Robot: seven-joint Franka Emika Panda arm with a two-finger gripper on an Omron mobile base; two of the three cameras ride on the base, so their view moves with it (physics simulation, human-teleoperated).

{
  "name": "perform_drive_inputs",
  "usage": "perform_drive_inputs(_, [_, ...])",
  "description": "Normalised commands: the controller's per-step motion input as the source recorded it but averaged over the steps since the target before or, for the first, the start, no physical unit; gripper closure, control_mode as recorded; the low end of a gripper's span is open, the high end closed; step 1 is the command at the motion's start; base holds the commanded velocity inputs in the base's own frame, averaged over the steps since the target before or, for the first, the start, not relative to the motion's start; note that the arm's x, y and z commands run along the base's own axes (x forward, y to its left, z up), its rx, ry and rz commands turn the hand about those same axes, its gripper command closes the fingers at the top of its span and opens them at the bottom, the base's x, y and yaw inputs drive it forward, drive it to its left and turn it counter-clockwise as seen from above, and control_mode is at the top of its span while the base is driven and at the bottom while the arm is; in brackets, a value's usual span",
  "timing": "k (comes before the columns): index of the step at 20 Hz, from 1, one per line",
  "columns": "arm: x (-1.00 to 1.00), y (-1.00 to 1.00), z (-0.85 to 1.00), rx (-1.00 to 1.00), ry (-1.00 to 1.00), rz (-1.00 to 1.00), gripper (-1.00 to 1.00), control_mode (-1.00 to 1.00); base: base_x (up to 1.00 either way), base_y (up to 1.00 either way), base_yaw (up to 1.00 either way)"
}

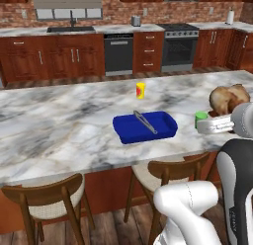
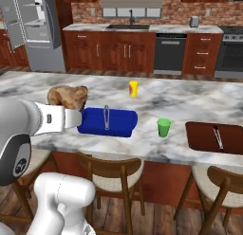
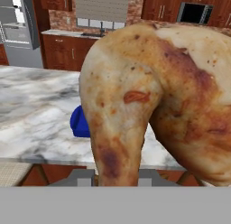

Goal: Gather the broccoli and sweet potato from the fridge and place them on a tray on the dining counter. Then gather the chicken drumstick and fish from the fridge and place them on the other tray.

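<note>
Golden-brown chicken drumstick [image 3: 153, 101] sits clamped in the gripper [image 2: 71, 111], carried above the counter edge just beside the blue tray [image 2: 118, 121]; next move, I judge: lower and release onto a tray.

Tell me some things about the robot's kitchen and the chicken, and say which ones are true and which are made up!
1. The gripper holds a chicken drumstick. True.
2. The blue tray has tongs in it. True.
3. The green cup lies tipped over. False: it stands upright.
4. The drumstick already rests in the brown tray. False: it is held up in the air near the blue tray.
5. The yellow bottle stands on the counter. True.
</note>
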Motion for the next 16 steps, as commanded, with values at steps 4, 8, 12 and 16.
perform_drive_inputs(4, [0.0, 0.0, 0.0, 0.0, 0.0, 0.0, 1.0, 1.0, 0.06, -0.01, 0.0])
perform_drive_inputs(8, [0.0, 0.0, 0.0, 0.0, 0.0, 0.0, 1.0, 1.0, 0.09, 0.0, 0.0])
perform_drive_inputs(12, [0.38, 0.0, -0.12, 0.0, 0.04, 0.0, 1.0, -1.0, 0.07, 0.0, 0.0])
perform_drive_inputs(16, [0.8, 0.0, -0.25, 0.0, 0.01, 0.0, 1.0, -1.0, 0.0, 0.0, 0.0])
